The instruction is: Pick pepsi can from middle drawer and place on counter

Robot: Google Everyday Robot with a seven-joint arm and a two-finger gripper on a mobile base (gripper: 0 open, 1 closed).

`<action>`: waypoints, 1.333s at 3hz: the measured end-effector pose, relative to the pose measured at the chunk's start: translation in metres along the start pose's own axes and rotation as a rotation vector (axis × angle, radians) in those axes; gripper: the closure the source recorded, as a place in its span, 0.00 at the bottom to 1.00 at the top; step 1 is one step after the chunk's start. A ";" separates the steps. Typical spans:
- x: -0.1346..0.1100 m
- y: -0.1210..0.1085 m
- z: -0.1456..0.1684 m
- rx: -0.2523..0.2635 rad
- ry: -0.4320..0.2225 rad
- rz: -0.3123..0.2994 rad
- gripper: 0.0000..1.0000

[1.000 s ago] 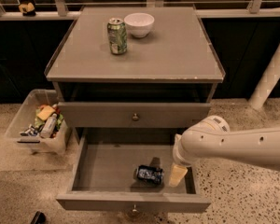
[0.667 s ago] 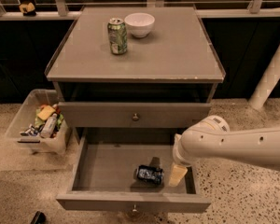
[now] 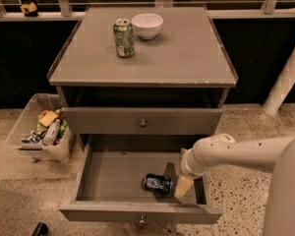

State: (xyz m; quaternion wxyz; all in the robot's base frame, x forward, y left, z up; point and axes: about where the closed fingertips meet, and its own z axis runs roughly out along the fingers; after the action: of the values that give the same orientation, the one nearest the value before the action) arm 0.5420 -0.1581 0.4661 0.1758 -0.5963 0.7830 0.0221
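The pepsi can (image 3: 157, 183) lies on its side in the open middle drawer (image 3: 113, 176), near its front right. My gripper (image 3: 175, 180) reaches down into the drawer just right of the can, fingers apart; a pale fingertip (image 3: 183, 186) rests on the drawer floor beside the can, and a dark shadow lies behind the can. The can is not between closed fingers. The counter (image 3: 182, 53) is the grey cabinet top above.
A green can (image 3: 123, 37) and a white bowl (image 3: 147, 25) stand at the counter's back left. A closed knobbed drawer front (image 3: 142, 121) sits above the open drawer. A plastic bin (image 3: 39, 132) of items stands on the floor left. A white post (image 3: 285, 77) is right.
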 end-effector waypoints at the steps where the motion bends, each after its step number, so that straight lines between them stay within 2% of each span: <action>1: -0.001 0.001 0.047 -0.054 -0.025 0.000 0.00; 2: 0.000 0.003 0.054 -0.063 -0.026 0.003 0.00; 3: -0.003 0.016 0.059 -0.082 -0.014 -0.020 0.00; 4: -0.025 0.038 0.062 -0.076 0.003 -0.092 0.00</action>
State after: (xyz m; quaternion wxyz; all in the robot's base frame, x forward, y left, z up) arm 0.5271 -0.1087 0.4085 0.1525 -0.6377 0.7538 0.0429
